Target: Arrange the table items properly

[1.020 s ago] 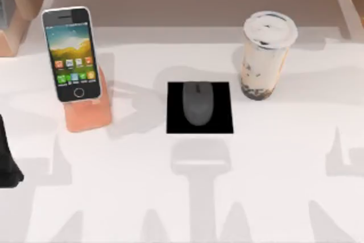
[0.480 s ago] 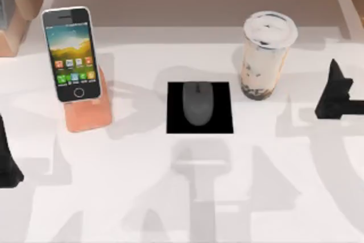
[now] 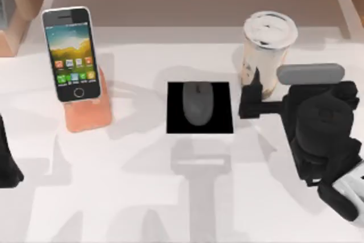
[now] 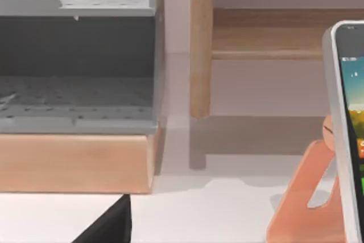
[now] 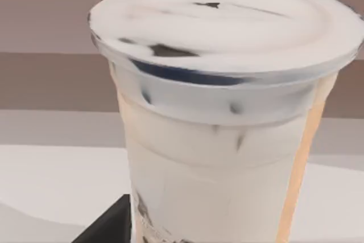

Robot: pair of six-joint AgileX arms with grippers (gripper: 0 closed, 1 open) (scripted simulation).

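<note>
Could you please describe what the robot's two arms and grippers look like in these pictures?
The right arm is bulky matte black with rounded housings, a grey pill-shaped part on top and a white segment near the frame corner. Its right gripper has slim black fingers. The left arm shows as a plain black wedge at the table's left edge.

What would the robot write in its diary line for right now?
right gripper: at milk-tea cup | left arm: parked, table's left edge | mouse: on pad | phone: on stand
</note>
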